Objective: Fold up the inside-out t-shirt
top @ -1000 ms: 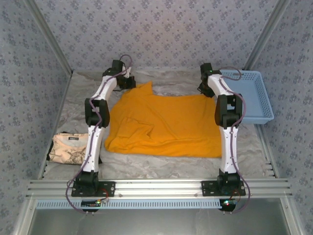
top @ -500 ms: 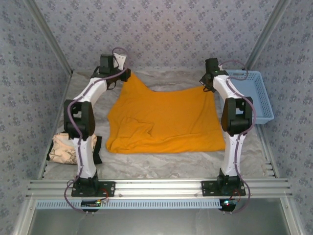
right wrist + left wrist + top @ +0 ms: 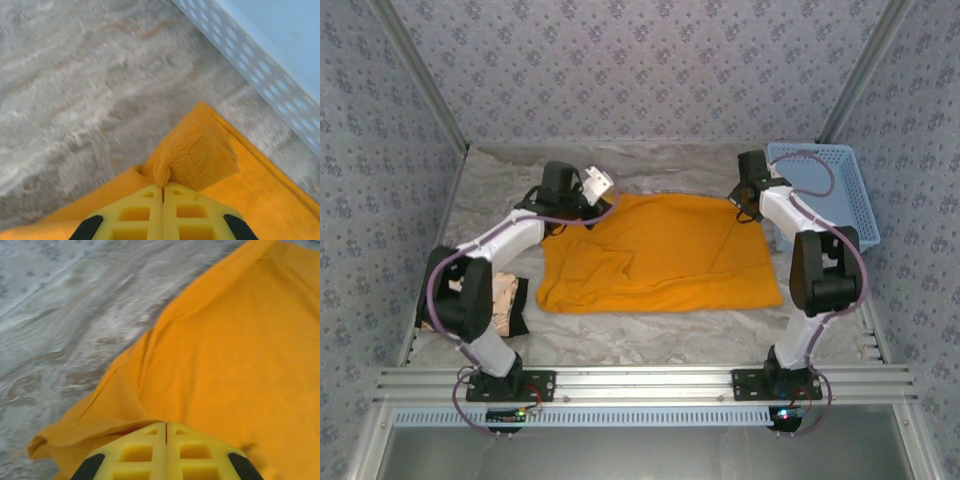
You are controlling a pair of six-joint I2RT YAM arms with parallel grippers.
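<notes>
The orange-yellow t-shirt (image 3: 660, 255) lies spread on the table, roughly rectangular, with its far edge held at both corners. My left gripper (image 3: 583, 204) is at the far left corner. Its yellow fingers (image 3: 145, 450) are pressed together, with a fold of the shirt (image 3: 225, 355) at their tips. At the far right corner sits my right gripper (image 3: 746, 203), and its fingers (image 3: 187, 210) pinch a bunched, stitched hem corner of the shirt (image 3: 200, 155). No dark graphic shows on the upper face.
A light blue basket (image 3: 835, 190) stands at the right edge, and its perforated wall (image 3: 270, 45) runs close to the right gripper. A beige cloth (image 3: 505, 305) lies at the left, partly behind the left arm. A crinkled grey sheet (image 3: 650, 340) covers the table.
Both grippers have come nearer and higher with the shirt's far edge. The left arm swung in from the back left corner, and the raised left corner is now held well above the table.
</notes>
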